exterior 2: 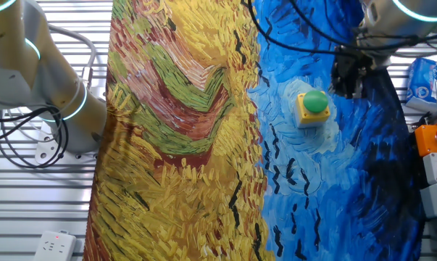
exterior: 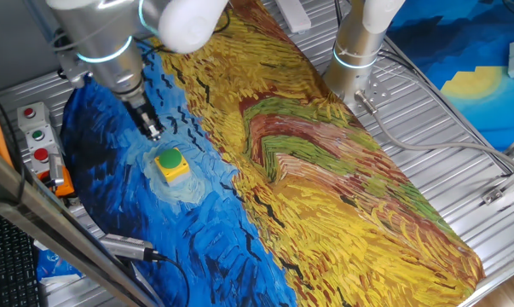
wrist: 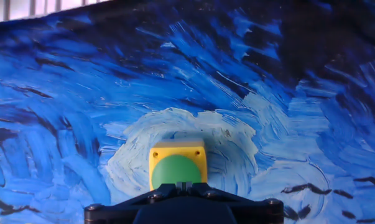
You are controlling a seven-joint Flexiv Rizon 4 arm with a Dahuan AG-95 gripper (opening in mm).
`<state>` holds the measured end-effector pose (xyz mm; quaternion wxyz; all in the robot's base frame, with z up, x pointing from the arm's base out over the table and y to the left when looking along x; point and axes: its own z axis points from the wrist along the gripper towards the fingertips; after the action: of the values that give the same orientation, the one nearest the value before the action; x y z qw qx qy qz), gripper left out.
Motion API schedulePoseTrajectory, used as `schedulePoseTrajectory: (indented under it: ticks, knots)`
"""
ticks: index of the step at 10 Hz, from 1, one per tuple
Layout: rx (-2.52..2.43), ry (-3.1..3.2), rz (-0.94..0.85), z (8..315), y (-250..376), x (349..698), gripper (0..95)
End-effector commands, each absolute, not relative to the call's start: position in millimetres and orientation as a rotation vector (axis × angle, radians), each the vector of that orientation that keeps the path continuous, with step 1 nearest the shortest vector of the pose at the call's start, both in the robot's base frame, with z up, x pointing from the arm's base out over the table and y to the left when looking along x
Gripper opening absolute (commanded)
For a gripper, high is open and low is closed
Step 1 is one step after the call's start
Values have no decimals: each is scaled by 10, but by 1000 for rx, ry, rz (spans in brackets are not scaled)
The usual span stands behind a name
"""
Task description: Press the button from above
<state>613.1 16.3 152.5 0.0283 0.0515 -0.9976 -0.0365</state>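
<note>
One button sits on its yellow box on the blue part of the painted cloth over your tabletop. Your claw hangs just beside and above it, off toward the far side, so you need to shift it over the cap. Its fingers are closed.

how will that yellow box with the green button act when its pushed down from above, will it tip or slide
The yellow box looks squat and square, sitting flat, so it probably won't tip. The green button is centred on top, so a straight press likely just loads it downward. The painted cloth beneath looks flat and smooth; an off-centre push might shift it.
</note>
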Motion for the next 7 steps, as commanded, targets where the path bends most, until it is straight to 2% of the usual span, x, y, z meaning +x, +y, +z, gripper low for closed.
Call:
schedulePoseTrajectory:
  ticks: [1,4,7]
  knots:
    - [140,-3083,-96,1465,181,5991,0]
    - [158,-3090,-86,1237,104,5651,0]
    - [174,-3091,-86,1214,114,5675,0]
